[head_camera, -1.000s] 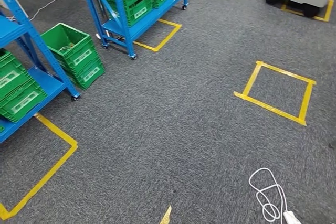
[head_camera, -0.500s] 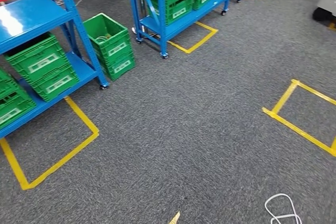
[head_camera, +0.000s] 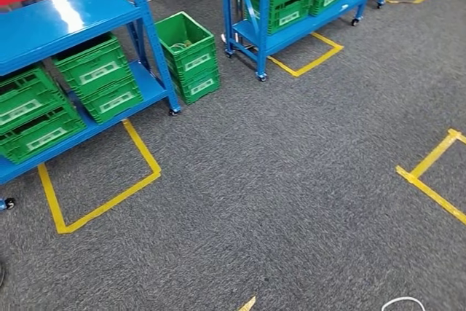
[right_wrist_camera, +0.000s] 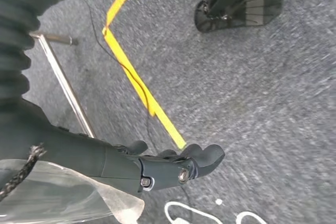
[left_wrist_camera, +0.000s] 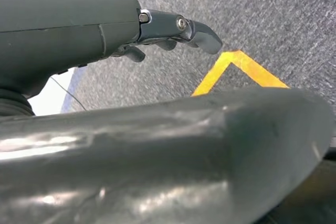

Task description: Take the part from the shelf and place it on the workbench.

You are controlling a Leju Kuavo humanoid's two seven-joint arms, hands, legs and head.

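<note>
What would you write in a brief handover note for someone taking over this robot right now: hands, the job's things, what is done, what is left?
Left hand: holds nothing, fingers extended, hanging over carpet.
Right hand: holds nothing, hanging over carpet.
Blue shelf stands ahead on the left with green crates on its lower level; another green crate sits on the floor beside it.
Done: nothing picked.
Left: approach the shelf, take the part, carry it to the workbench.

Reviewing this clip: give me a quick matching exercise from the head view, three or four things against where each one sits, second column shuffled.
Things:
1. open green crate
2. stacked green crates
3. yellow tape outline
4. white cable

Places:
A. on the near blue shelf's bottom level
B. on the carpet between the two blue shelves
C. at the picture's lower right edge
D. on the carpet in front of the near shelf

Pairs: 1-B, 2-A, 3-D, 4-C
</note>
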